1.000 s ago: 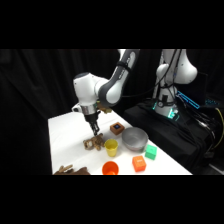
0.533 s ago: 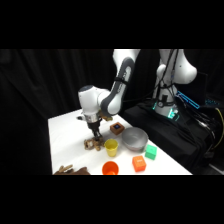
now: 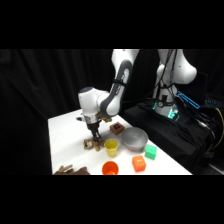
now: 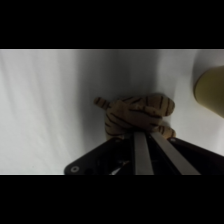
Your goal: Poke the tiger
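The tiger (image 4: 134,116) is seen lying on the bench (image 4: 45,110) directly under the fingers (image 4: 145,137), its long axis set across them. The fingers are brought nearly together, holding nothing, their tips at the tiger's back; contact is likely but cannot be confirmed.

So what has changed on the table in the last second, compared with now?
The gripper has come down over the tiger and now sits at its top, the fingers close together against it. Nothing was grasped. The tiger, the yellow cup and the metal bowl stayed in place.
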Robot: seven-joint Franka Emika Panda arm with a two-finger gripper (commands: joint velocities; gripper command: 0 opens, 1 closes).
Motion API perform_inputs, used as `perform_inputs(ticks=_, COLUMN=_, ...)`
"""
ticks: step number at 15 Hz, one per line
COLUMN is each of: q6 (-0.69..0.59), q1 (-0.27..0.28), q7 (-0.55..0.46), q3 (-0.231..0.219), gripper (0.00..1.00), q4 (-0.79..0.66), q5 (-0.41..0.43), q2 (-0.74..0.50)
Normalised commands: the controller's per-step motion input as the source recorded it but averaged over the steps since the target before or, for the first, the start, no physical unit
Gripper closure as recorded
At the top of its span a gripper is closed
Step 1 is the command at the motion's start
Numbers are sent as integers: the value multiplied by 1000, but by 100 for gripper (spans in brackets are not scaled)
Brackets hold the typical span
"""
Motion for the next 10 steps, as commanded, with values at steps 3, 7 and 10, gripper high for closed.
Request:
perform_inputs(ticks=3, q6=-230, q1=47, q7=-10, q3=-23, gripper=93, q4=-265, q5=-20, q2=-564)
perform_inputs(ticks=7, q6=-371, q1=122, q7=67, q3=-77, gripper=94, q4=-255, q5=-83, q2=-638)
perform_inputs(ticks=10, q6=-341, q1=135, q7=96, q3=-71, gripper=95, q4=-175, q5=-82, q2=-517)
